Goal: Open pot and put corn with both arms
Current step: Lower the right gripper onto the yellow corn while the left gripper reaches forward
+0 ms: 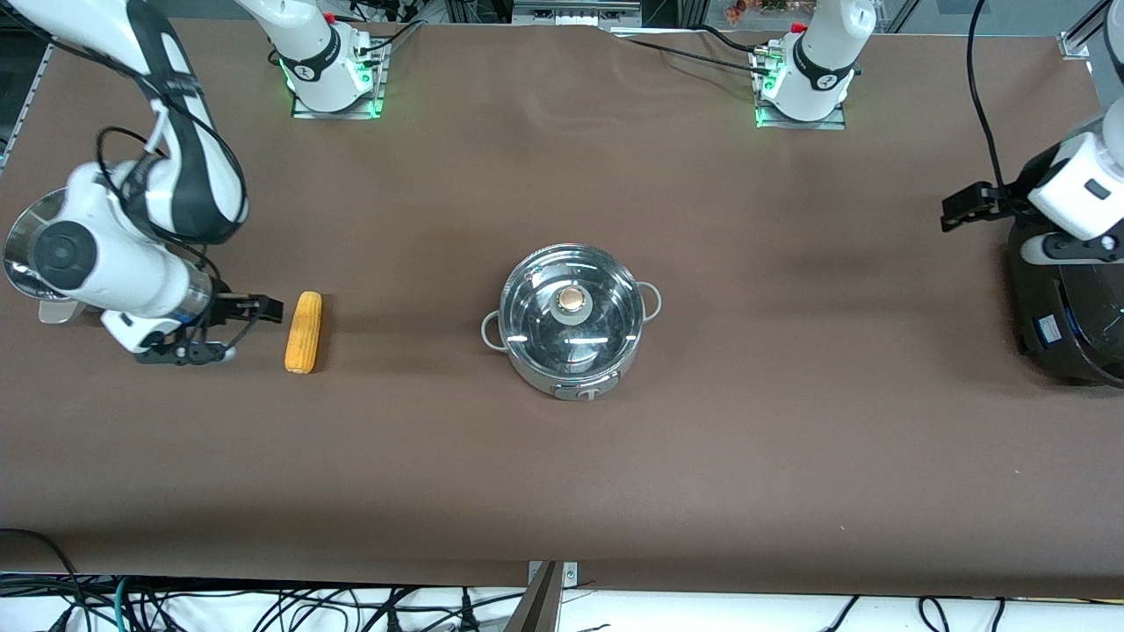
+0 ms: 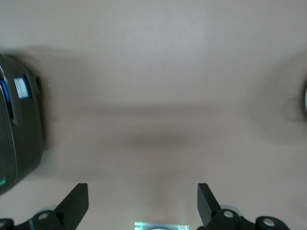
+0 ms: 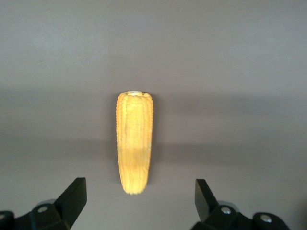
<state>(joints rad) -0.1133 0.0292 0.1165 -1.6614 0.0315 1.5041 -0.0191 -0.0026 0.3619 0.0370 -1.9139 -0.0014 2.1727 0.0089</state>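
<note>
The steel pot [image 1: 575, 379] stands mid-table with its glass lid [image 1: 534, 309] on and the brass knob [image 1: 572, 301] on top. The yellow corn [image 1: 304, 332] lies on the cloth toward the right arm's end. My right gripper [image 1: 255, 331] is open and empty, well above the table near the corn, its fingers pointing at it. In the right wrist view the corn [image 3: 135, 141] lies lengthwise just ahead of the open gripper [image 3: 139, 199]. My left gripper [image 1: 962, 209] is open and empty over the cloth beside the black cooker. In the left wrist view the gripper [image 2: 141, 203] has only bare cloth ahead of it.
A large black cooker [image 1: 1067, 303] stands at the left arm's end of the table and shows in the left wrist view [image 2: 19, 139]. A shiny steel vessel [image 1: 22, 241] sits partly hidden by the right arm. The table's front edge [image 1: 562, 586] runs along the bottom.
</note>
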